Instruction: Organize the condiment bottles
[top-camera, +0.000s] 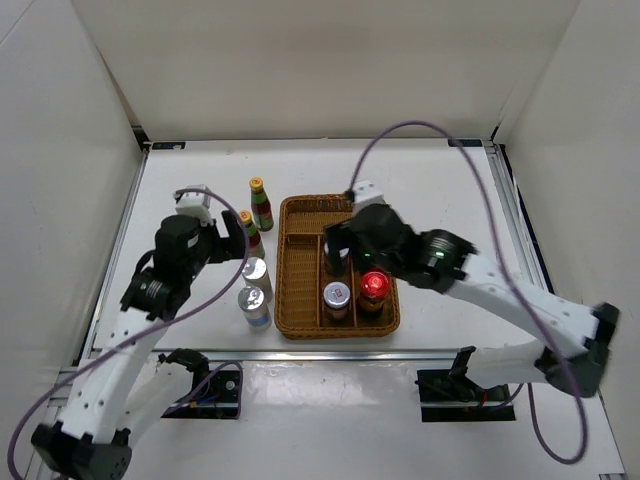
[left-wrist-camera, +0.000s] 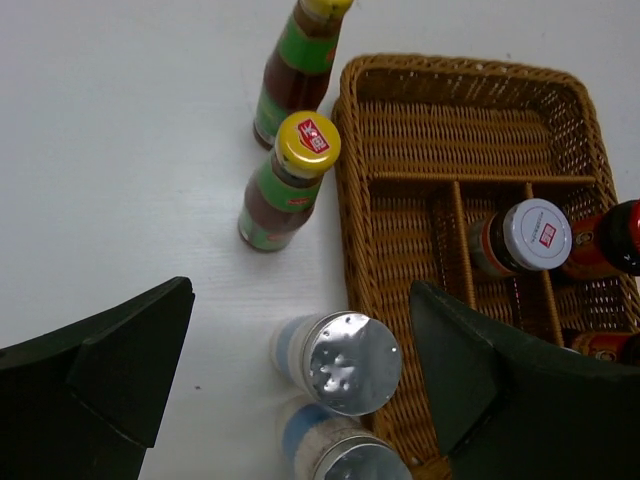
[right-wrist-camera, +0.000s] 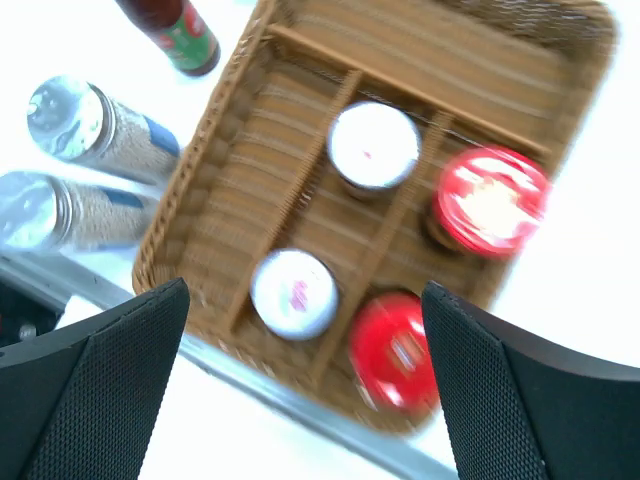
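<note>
Half done, I judge: two silver-lidded jars (right-wrist-camera: 374, 145) and two red-lidded dark jars (right-wrist-camera: 492, 200) stand in the woven brown wicker tray (top-camera: 318, 199) by the near edge of the worktop (top-camera: 200, 165). Two yellow-capped green-necked bottles (top-camera: 261, 203) and two silver-topped white shakers (top-camera: 255, 272) stand just beside its left rim. Left fingers (left-wrist-camera: 120, 370) and right fingers (right-wrist-camera: 110, 370) gape empty; the tray's far compartment looks free.

No legible text (red cap labels (left-wrist-camera: 313, 135) too small)

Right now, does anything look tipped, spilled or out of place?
Nothing is tipped or spilled. The silver-lidded jars and red-lidded jars stand in the wicker tray; the shakers and green-necked bottles stand upright on the table left of it, simply not yet loaded.
</note>
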